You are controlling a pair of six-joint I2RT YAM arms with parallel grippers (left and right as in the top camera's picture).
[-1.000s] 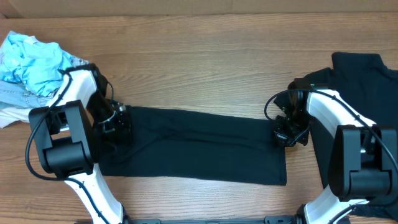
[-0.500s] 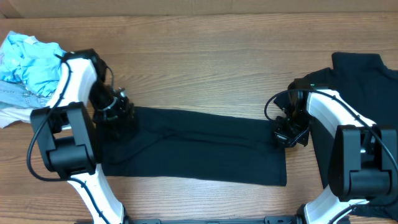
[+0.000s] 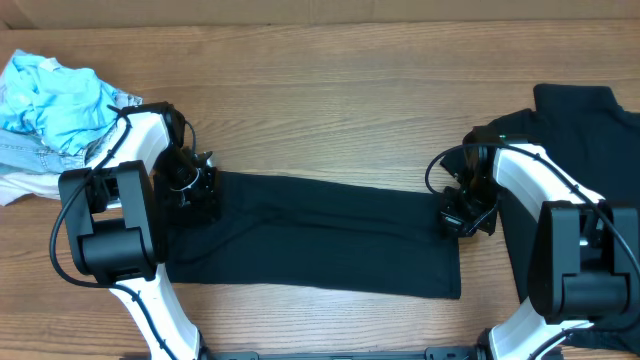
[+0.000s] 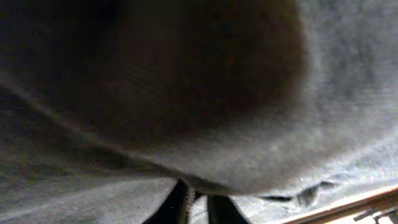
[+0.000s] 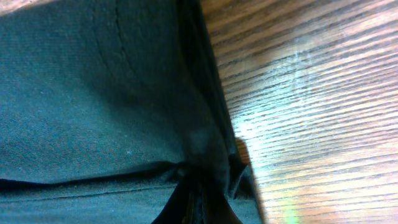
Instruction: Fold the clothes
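The black T-shirt (image 3: 320, 240) lies on the counter (image 3: 330, 90) as a long band, its long axis running left to right between the arms. The left gripper (image 3: 194, 192) pinches its left end and the right gripper (image 3: 462, 215) pinches its right end, so each arm holds its own side.

Both arms are reaching in from the near side of the black T-shirt (image 3: 320, 235), elbows bent, one at each end of it. The left arm (image 3: 105, 225) is doubling back on itself, its wrist tipping down over the shirt's left end. The left gripper (image 3: 195, 190) is pointing down, its fingers (image 4: 175, 206) pinching cloth that is bunching across the wrist camera. The right arm (image 3: 565, 250) is bending inward. The right gripper (image 3: 462, 215) is sitting low at the shirt's right edge, fingers (image 5: 184, 202) clamping the hem, jaws nearly together.
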